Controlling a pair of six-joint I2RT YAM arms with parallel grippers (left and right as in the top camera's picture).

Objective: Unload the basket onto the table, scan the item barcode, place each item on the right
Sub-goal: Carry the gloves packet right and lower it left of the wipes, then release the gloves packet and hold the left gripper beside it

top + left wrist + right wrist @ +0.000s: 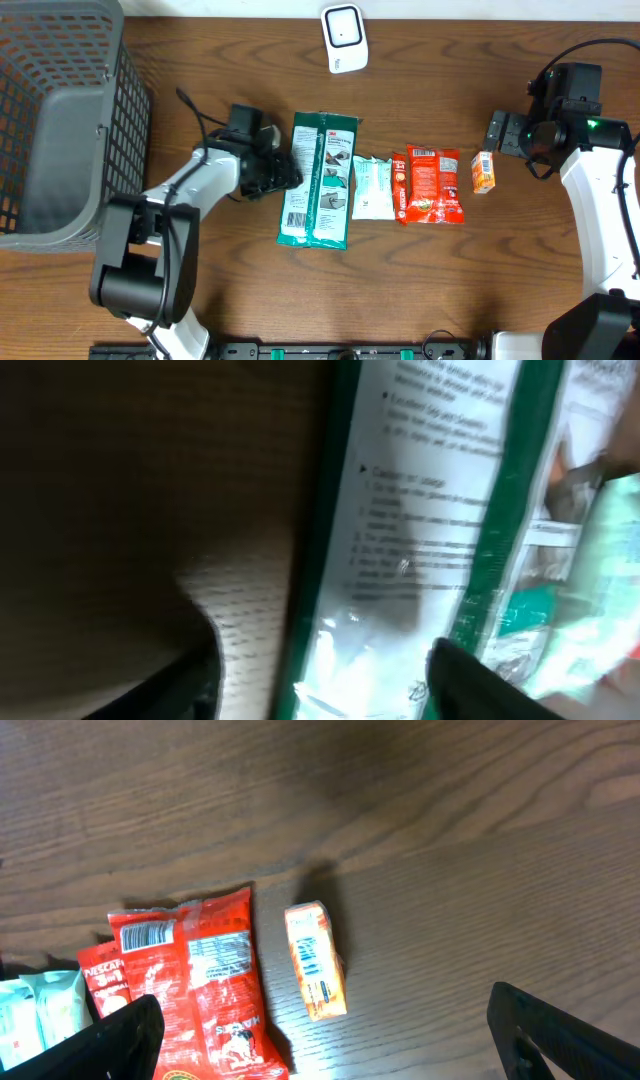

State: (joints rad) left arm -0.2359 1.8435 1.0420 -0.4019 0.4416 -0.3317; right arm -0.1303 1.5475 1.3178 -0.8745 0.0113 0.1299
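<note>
Across the middle of the frame, on a dark wooden table (pixel 450 290), a flat green-and-white pack (pixel 318 180) lies in a row of groceries, with a pale mint packet (pixel 372 188), a red sachet (pixel 430 185) and a small orange box (pixel 483 172) to its right. A white scanner (pixel 345 38) stands at the top centre, well apart from the pack, and a grey basket (pixel 60 110) fills the upper left. The pack, seemingly the item due for scanning, looks thin, light and limp. Its glossy film is probably slippery and likely to sag or crinkle once lifted, which could bend the printed panel. Because it lies flat on the wood, little offers itself from above. The left long edge, or a sealed end seam, looks the soundest place to pinch. A barcode can be picked out near its lower-left corner. The left gripper (pixel 285 172) sits at that left edge. In the wrist view its fingers (pixel 470 680) are partly spread and straddle the green border, one on the bare-wood side and one over the print. They pinch nothing, and whether they touch the film cannot be told. The right gripper (pixel 325 1045) hangs at the right of the frame above the orange box, fingers spread wide and empty.
</note>
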